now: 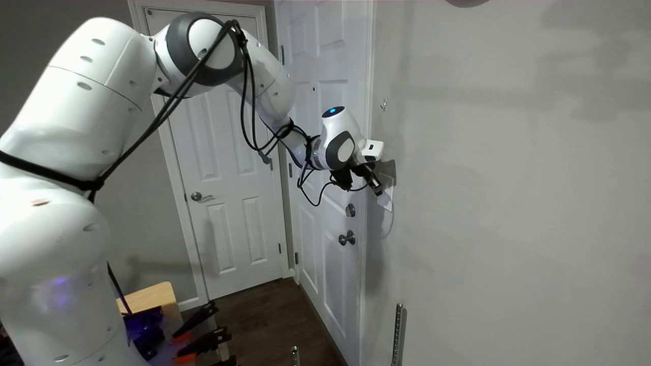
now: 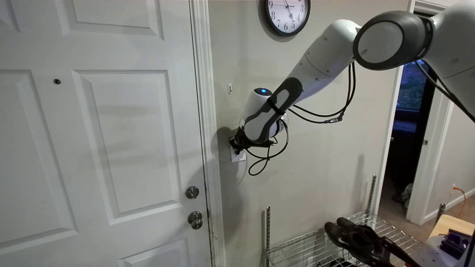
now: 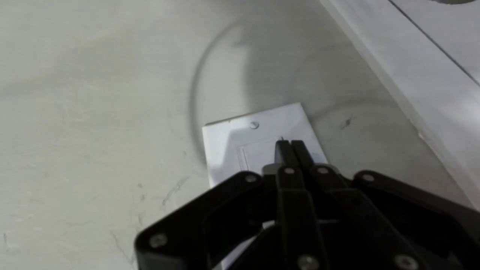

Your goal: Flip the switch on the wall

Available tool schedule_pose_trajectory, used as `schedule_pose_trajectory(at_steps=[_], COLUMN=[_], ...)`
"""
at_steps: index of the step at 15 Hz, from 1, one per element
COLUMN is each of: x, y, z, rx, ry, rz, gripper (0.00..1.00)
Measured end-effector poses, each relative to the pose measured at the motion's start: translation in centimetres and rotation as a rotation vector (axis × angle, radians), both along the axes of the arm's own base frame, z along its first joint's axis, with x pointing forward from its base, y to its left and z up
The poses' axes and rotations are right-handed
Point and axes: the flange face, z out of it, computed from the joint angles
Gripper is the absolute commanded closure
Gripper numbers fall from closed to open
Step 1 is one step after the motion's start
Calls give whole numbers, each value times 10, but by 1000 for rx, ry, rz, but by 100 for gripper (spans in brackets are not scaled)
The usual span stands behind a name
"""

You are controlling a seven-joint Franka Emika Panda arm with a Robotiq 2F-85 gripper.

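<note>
Your switch [image 3: 255, 142] is the white plate on the wall [image 1: 508, 229], just right of the door frame [image 2: 206, 122] in both exterior views. In the wrist view you see a screw [image 3: 254, 125] near one edge of it and a rectangular insert [image 3: 258, 153], partly shadowed. Your end effector [image 3: 291, 144] is clenched, its two fingers [image 3: 287, 155] side by side, their tips in front of the plate by a corner of that insert; you cannot tell whether they touch it. Above your switch a small hook [image 2: 230, 88] is fixed to the wall, with a clock [image 2: 287, 16] higher and to the right. Left of the frame stands a white panelled door [image 2: 122, 141], its deadbolt [image 2: 192, 192] and round knob [image 2: 195, 220] lower than the switch. In an exterior view your arm [image 1: 277, 91] reaches in from the near left, a far door [image 1: 231, 203] with a lever handle [image 1: 201, 196] behind it. A wire rack [image 2: 297, 241] stands low at the right in an exterior view.
</note>
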Motion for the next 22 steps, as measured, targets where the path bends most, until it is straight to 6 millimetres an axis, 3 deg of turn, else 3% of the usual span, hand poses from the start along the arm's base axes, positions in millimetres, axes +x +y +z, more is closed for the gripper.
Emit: schedule_pose_trajectory(at_steps=[8, 13, 22], x=[-1, -12, -9], y=[6, -1, -1], z=[-2, -24, -10], rx=[-18, -24, 58], ry=[4, 231, 262], rz=[-54, -98, -101], gripper=[96, 95, 96])
